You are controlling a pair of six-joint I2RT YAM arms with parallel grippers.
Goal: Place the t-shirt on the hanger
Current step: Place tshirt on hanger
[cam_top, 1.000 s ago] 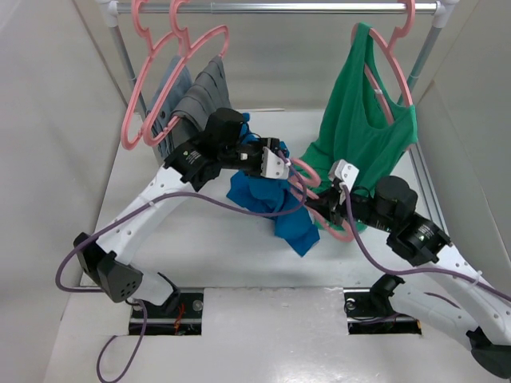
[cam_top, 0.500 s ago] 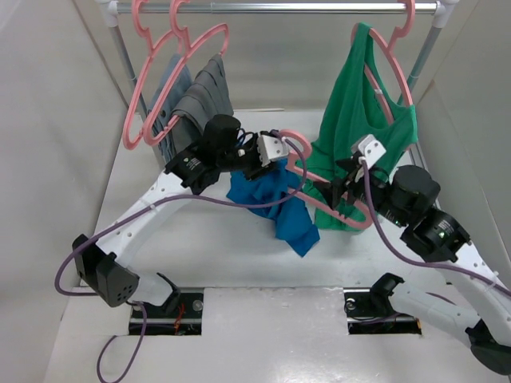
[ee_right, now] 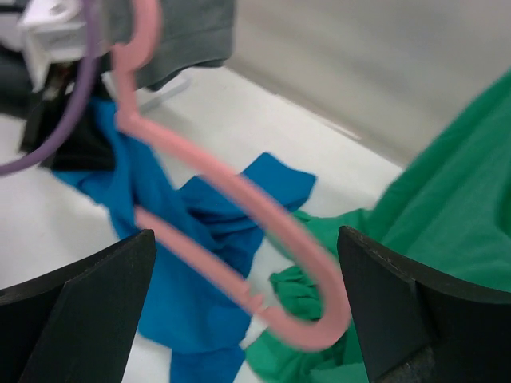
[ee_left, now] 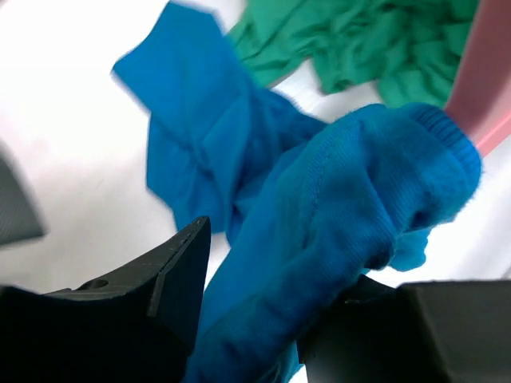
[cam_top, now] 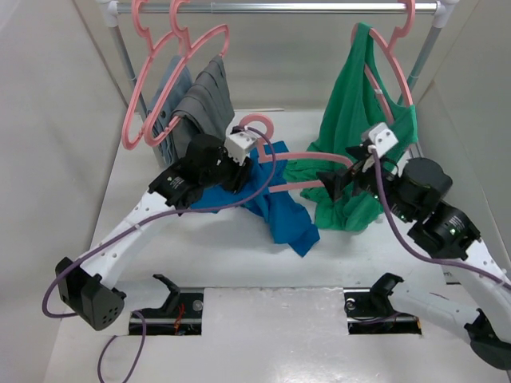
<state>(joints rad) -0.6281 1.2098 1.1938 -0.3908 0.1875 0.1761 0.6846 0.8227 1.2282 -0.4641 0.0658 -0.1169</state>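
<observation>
The bright blue t-shirt [cam_top: 283,215] lies bunched on the white table, one end lifted. My left gripper [cam_top: 239,158] is shut on that lifted end; in the left wrist view thick blue fabric [ee_left: 335,199] fills the gap between the jaws [ee_left: 271,279]. The pink hanger [cam_top: 311,157] comes out of the cloth beside that grip, hook up near the left gripper, and reaches right. My right gripper [cam_top: 339,179] is open at the hanger's far end. In the right wrist view the hanger [ee_right: 231,191] passes between the wide jaws [ee_right: 246,239] without touching them, with the t-shirt [ee_right: 192,303] beneath.
A rail [cam_top: 279,8] crosses the back. Pink hangers with grey garments [cam_top: 196,92] hang at its left. A green tank top [cam_top: 359,104] hangs at its right and pools on the table by my right gripper. White walls close both sides.
My right gripper has opened, let go of the hanger and drawn back to the right. My left gripper has moved left and down, carrying the t-shirt and hanger; the hanger's hook now points up.
</observation>
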